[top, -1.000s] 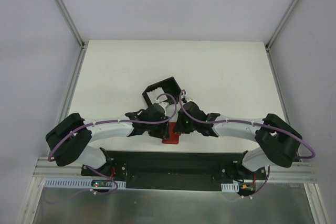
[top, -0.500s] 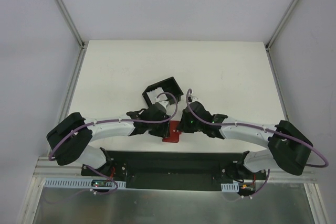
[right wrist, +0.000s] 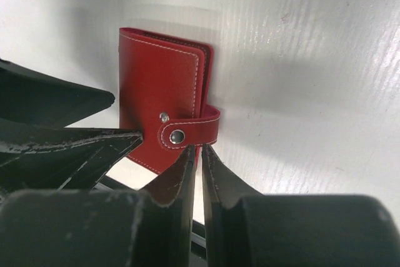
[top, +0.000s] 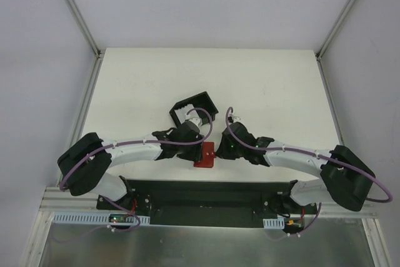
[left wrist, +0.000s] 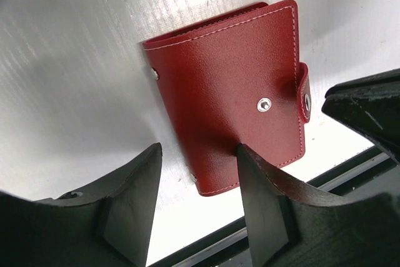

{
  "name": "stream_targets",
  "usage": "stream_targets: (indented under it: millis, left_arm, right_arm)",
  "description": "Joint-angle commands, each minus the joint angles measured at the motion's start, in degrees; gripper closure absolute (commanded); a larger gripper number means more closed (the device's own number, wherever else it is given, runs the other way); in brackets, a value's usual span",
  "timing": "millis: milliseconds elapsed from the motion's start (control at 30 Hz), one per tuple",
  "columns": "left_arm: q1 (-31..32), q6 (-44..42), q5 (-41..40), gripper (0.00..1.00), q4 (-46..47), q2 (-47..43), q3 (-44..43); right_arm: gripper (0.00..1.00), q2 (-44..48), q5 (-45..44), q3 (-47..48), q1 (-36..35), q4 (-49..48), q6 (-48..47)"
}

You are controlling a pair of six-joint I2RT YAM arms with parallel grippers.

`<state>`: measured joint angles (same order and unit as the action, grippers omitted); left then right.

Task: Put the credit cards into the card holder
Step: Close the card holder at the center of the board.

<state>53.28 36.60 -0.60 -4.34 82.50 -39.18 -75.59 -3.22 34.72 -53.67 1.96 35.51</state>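
Where the left gripper (left wrist: 198, 149) hangs over the wallet (left wrist: 231, 85), we see its jaws about half open and holding nothing, one finger (left wrist: 265, 204) overlapping the wallet's near edge and the other beside it over the bare table (top: 144, 79). The right gripper (right wrist: 197, 148) has its jaws almost closed, with only a thin dark slit between them. Its tips meet the lower edge of the snap tab (right wrist: 190, 130), and we cannot tell whether they pinch it. The wallet lies flat and folded shut on the white table, red cover up, with the tab wrapped round one side and a metal stud (left wrist: 264, 104) showing on the cover. From above, we find it between the two grippers, close to the table's near edge. A black box (top: 194, 107) sits just beyond it, apart from it. Both arms reach inward from their bases, so that the wrists nearly face each other across the wallet.
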Motion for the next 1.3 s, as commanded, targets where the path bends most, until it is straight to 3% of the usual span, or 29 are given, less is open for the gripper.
stream_targets:
  millis: [0, 400, 733, 1267]
  left_arm:
    - [0.08, -1.53, -2.82, 0.48, -1.72, -2.08, -1.78]
    - [0.16, -2.41, -2.48, 0.50, -1.81, 2.75, -3.98]
    - [0.07, -1.88, -0.72, 0.56, -1.81, 5.39, -3.18]
    - [0.07, -2.06, -0.89, 0.57, -1.81, 5.04, -3.36]
  right_arm:
    - [0.89, -0.70, -0.91, 0.88, 1.02, -1.69, -0.09]
    - [0.89, -5.00, 2.08, 0.97, 1.81, -7.83, 1.06]
    - [0.90, -7.73, 4.72, 3.07, 1.90, -7.14, 0.09]
    - [0.90, -9.40, 5.07, 6.33, 0.06, -5.38, -2.02]
